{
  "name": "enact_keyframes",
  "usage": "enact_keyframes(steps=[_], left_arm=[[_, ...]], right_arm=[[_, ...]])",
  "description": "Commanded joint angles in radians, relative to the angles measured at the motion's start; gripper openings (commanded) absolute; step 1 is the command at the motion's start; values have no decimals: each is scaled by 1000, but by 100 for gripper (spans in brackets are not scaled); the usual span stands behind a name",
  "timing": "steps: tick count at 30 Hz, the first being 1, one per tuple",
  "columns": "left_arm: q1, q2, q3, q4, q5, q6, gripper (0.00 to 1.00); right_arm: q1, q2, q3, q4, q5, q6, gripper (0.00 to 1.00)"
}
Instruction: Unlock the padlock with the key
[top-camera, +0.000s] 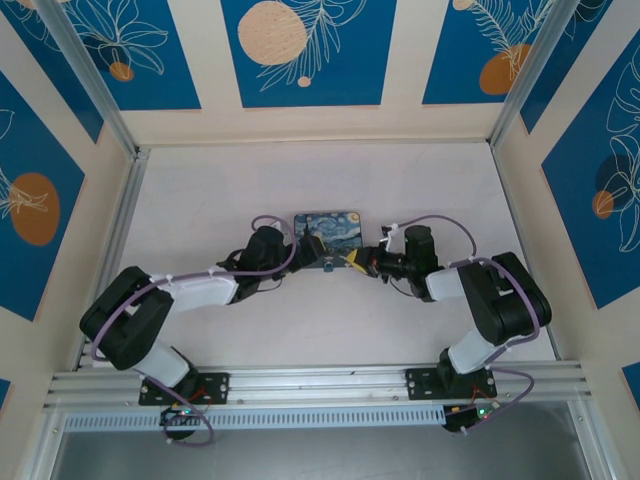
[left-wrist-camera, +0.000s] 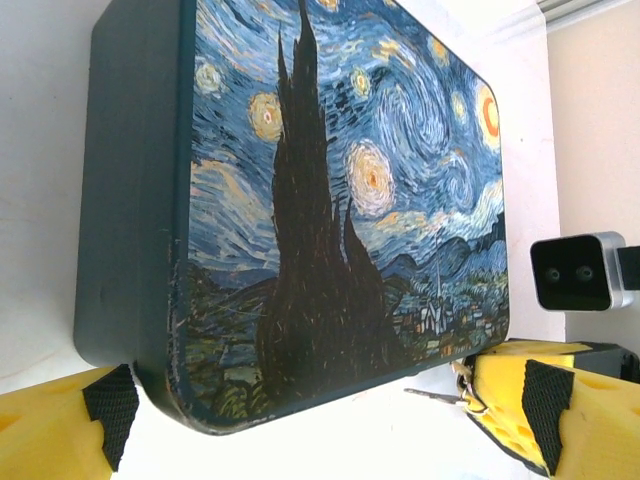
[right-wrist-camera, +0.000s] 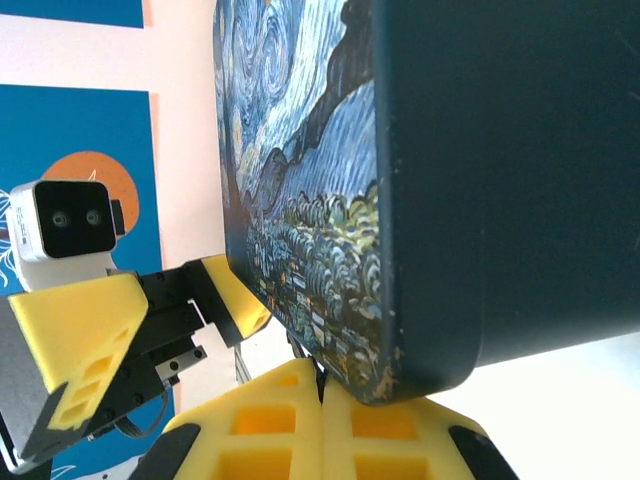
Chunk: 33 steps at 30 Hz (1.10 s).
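right gripper (right-wrist-camera: 322, 388), clamped shut on the key (left-wrist-camera: 432, 394) at the box's (top-camera: 327, 228) five o'clock corner, should ease it level into the padlock; left gripper (left-wrist-camera: 327, 405) gapes wide, empty.

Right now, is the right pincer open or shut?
Shut. In the right wrist view the right pincer has its yellow fingers pressed together, no gap, at a corner of the painted box. They pinch a small metal key.
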Motion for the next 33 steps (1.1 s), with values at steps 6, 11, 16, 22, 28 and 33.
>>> enact_keyframes(steps=[6, 11, 16, 22, 28, 33], left_arm=[[43, 32, 63, 25, 7, 35, 100], [74, 26, 79, -2, 35, 53, 100], [94, -42, 32, -61, 47, 86, 100], [86, -146, -48, -91, 115, 132, 100], [29, -99, -21, -98, 174, 196, 99], [-12, 18, 36, -64, 180, 253, 94]], right_arm=[[-8, 43, 37, 59, -42, 25, 0], [-8, -12, 13, 37, -62, 29, 0], [-5, -139, -9, -64, -64, 15, 0], [-7, -254, 106, -340, -11, -88, 0], [-8, -179, 229, -411, 5, -97, 0], [-9, -97, 262, -367, 9, -66, 0]])
